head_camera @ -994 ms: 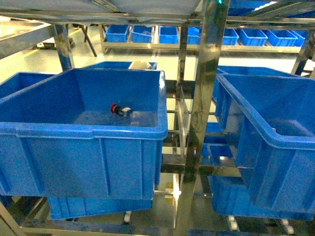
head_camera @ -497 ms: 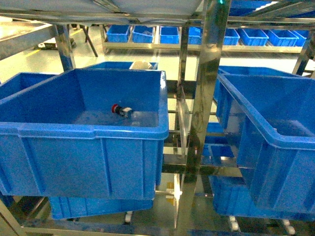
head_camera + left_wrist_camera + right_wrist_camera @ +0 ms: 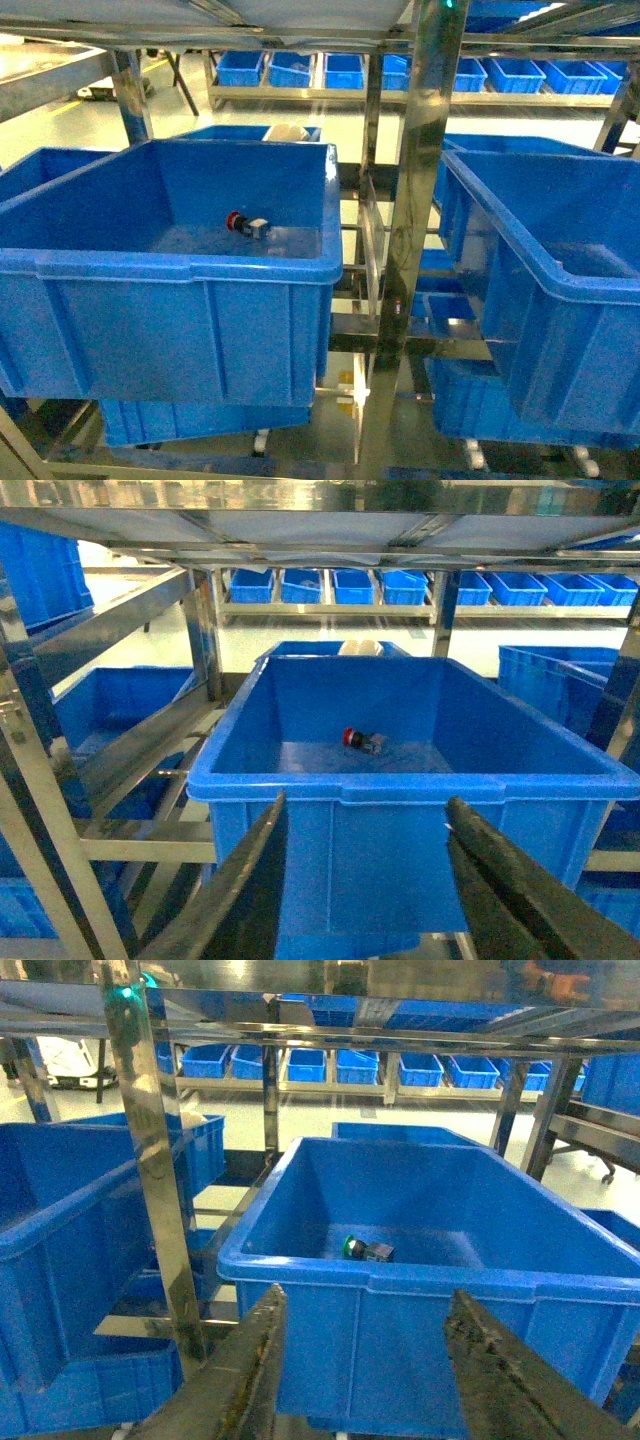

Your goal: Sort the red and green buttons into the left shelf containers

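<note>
Each end effector (image 3: 365, 880) (image 3: 365, 1370) has two long, dark, matte tapering fingers

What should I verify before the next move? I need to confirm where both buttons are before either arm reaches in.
1. Red button located: ok, on the floor of the left bin.
2. Green button located: ok, on the floor of the right bin, so not yet in a left shelf container.
3. Left pincer free: ok, open and empty, outside the bin's front wall.
4. Right pincer free: ok, open and empty, outside the bin.
5. Steel post between the bins clear of the arms: cannot tell; no arm shows in the head view.
</note>
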Controlling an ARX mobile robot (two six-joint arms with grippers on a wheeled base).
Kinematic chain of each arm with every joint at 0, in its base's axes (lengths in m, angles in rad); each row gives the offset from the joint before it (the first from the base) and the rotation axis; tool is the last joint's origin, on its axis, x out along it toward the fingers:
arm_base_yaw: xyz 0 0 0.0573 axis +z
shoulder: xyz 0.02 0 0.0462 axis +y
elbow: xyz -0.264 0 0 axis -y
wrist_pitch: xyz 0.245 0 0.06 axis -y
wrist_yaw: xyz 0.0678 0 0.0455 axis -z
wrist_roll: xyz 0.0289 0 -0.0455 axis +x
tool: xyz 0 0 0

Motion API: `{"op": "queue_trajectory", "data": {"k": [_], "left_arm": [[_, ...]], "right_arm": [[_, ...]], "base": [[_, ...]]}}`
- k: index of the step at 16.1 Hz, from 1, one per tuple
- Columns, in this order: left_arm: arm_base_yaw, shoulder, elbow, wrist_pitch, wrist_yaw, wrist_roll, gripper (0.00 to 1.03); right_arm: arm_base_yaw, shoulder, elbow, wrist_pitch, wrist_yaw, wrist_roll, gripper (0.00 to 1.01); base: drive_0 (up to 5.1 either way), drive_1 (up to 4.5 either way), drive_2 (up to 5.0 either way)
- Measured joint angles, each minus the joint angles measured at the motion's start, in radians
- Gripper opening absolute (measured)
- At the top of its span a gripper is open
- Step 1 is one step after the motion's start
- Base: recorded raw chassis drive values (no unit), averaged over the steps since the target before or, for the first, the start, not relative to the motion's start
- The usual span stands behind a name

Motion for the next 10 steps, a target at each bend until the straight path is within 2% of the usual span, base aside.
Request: {"op": "queue_trajectory", "data": {"k": [4,5,10], "left_arm": [[0.000,0.000,0.000,0.000,0.000,0.001,1.00],[0.000,0.000,0.000,0.000,0.000,0.000,0.97],[0.000,0.000,0.000,0.000,0.000,0.000,0.98]], "right_arm": [[0.000,0.000,0.000,0.000,0.000,0.001,0.99],[0.000,0.000,0.000,0.000,0.000,0.000,0.98],[0.000,0.000,0.000,0.000,0.000,0.000,0.98]], "base": [[0.0,0.00,0.0],[0.0,0.00,0.0],[0.0,0.00,0.0]]}}
